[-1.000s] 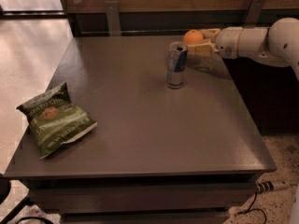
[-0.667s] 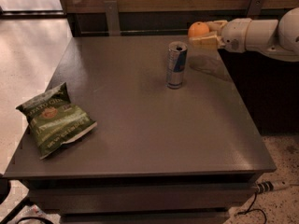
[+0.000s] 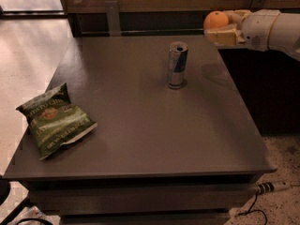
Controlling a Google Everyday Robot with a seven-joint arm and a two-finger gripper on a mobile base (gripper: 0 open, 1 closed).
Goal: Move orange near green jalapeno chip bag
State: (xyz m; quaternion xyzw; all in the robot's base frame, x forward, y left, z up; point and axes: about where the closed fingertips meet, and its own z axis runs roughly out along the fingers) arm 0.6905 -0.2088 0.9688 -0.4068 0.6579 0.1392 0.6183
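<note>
The orange (image 3: 215,19) is a small round bright fruit held in my gripper (image 3: 220,26) at the upper right, lifted well above the dark table (image 3: 140,130), over its far right corner. The gripper is shut on the orange, with my pale arm reaching in from the right. The green jalapeno chip bag (image 3: 55,120) lies flat near the table's front left edge, far from the orange.
A tall silver-blue drink can (image 3: 177,65) stands upright in the back middle of the table, left of and below the gripper. A wooden wall and rail run behind the table. The floor drops off to the left and right.
My gripper has raised the orange it already held higher and moved it further right.
</note>
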